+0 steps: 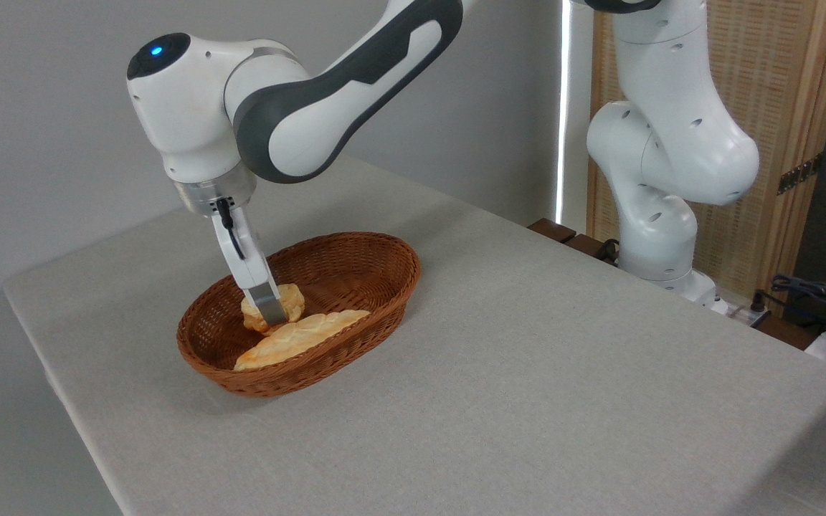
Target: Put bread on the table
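The pincer (269, 309) reaches down into the wicker basket (384, 276), its tip against the bread (291, 295), a small puffy golden bun. Only the near grey finger (268, 304) shows, lying across the front of the bun; the far one is hidden behind it, so I cannot tell whether the pincer has closed on the bread or merely stands around it. The bread sits inside the basket toward its left-hand part, and whether it rests on the basket floor or is slightly raised is unclear. Just in front of it lies a long, flat, pale braided loaf (298, 339), stretched along the near side of the basket and touching or nearly touching the bun.

The white hand body above the finger tilts a little, top to the left, with a black cable running down it. It hangs from a metal flange under the arm (327, 86), whose rounded wrist housing carries a blue light. From there the white-and-dark-grey link rises to the upper right and out of the picture. The arm's base column (664, 186) stands at the far right edge of the counter.

The counter (528, 373) is large, covered in light grey-beige cloth, with the basket on its left half. Behind is a plain grey wall, at the right a wooden woven screen (786, 86), and cables (814, 294) at the far right edge.
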